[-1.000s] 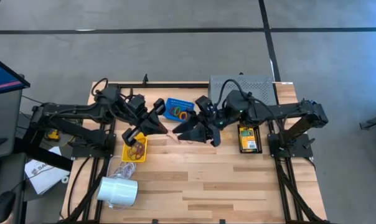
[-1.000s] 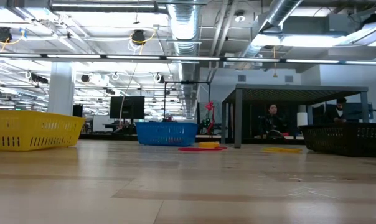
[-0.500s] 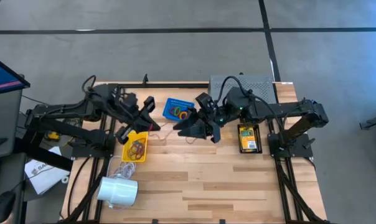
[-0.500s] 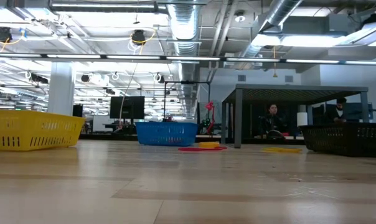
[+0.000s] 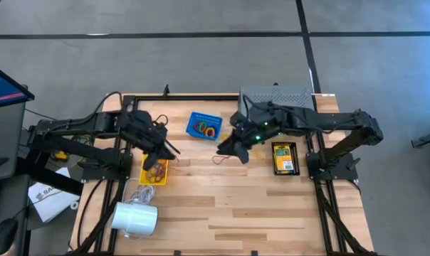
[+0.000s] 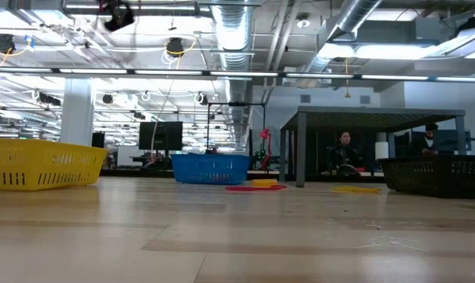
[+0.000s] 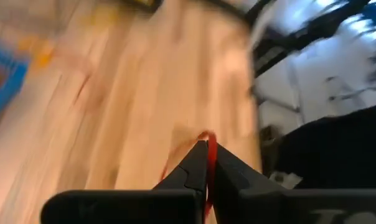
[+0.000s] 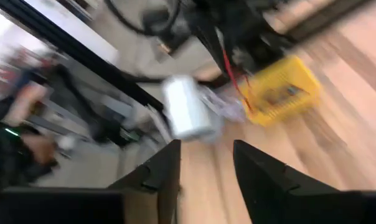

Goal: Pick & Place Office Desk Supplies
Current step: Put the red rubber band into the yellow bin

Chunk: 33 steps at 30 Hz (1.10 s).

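Note:
My left gripper (image 5: 169, 151) is shut on a red-orange rubber band (image 7: 204, 138) above the far right corner of the yellow basket (image 5: 155, 171), which holds several bands. The right wrist view shows this band (image 8: 235, 78) hanging over the yellow basket (image 8: 278, 90). My right gripper (image 5: 229, 152) is open and empty near the table's middle, its fingers (image 8: 166, 171) spread. A thin loop (image 5: 218, 158) lies on the table just left of it. A blue basket (image 5: 204, 124) holds coloured bands. A crayon box lies in the black basket (image 5: 285, 158). My left gripper pinches the rubber band between its two shut fingers (image 7: 194, 163). A short bit of the band (image 7: 203, 135) sticks out past the fingertips, and the rest hangs slack below the gripper (image 8: 238, 87), clear of the table, over the yellow basket.
A white cylinder (image 5: 135, 218) with a cord lies at the table's near left. A grey perforated shelf (image 5: 275, 96) stands at the far edge, right of the middle. The near half of the table is bare wood (image 5: 229, 213). People sit in the room beyond (image 6: 344, 149).
My left gripper has come down and a little to the left, to above the yellow basket, carrying the red-orange band; a part of that arm now shows at the low view's top left. My right arm has drawn back a little and come down, with its gripper staying near the middle.

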Motion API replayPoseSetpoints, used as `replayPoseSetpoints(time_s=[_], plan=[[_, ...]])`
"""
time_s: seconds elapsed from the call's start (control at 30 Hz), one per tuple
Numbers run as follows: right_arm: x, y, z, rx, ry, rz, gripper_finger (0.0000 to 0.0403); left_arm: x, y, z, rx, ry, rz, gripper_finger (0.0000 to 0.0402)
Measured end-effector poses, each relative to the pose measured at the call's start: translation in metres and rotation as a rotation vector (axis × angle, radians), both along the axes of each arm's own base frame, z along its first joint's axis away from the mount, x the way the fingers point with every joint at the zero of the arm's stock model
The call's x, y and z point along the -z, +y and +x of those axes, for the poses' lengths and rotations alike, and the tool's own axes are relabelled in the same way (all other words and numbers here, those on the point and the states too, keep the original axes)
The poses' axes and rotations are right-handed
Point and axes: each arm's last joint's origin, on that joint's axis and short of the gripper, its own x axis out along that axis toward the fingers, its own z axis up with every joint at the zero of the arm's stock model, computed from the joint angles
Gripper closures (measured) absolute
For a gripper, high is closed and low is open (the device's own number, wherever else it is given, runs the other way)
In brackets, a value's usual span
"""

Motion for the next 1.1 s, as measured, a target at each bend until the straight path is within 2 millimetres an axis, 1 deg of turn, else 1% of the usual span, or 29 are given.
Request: replayPoseSetpoints(time_s=[0.1, 0.2, 0.3, 0.43, 0.67, 0.83, 1.1], plan=[[0.005, 0.001, -0.008, 0.007, 0.078, -0.048, 0.028, 0.012, 0.001, -0.01, -0.099, 0.176, -0.021, 0.0401], [0.009, 0.001, -0.01, -0.001, 0.125, -0.064, 0.0294, 0.023, 0.003, -0.02, -0.2, 0.368, -0.032, 0.0401], [0.011, 0.002, -0.012, -0.005, 0.153, -0.07, 0.0302, 0.029, 0.004, -0.03, -0.276, 0.488, -0.039, 0.0401], [0.012, 0.002, -0.012, -0.005, 0.16, -0.07, 0.0305, 0.028, 0.004, -0.034, -0.315, 0.509, -0.061, 0.0401], [0.011, 0.005, -0.012, -0.011, 0.151, -0.07, 0.0305, 0.033, 0.004, -0.03, -0.318, 0.531, -0.061, 0.0401], [0.011, 0.011, -0.012, -0.028, 0.153, -0.062, 0.0305, 0.05, 0.004, -0.032, -0.34, 0.604, -0.086, 0.0401], [0.011, 0.022, -0.014, -0.06, 0.154, -0.058, 0.0305, 0.069, -0.001, -0.035, -0.335, 0.682, -0.128, 0.0401]])
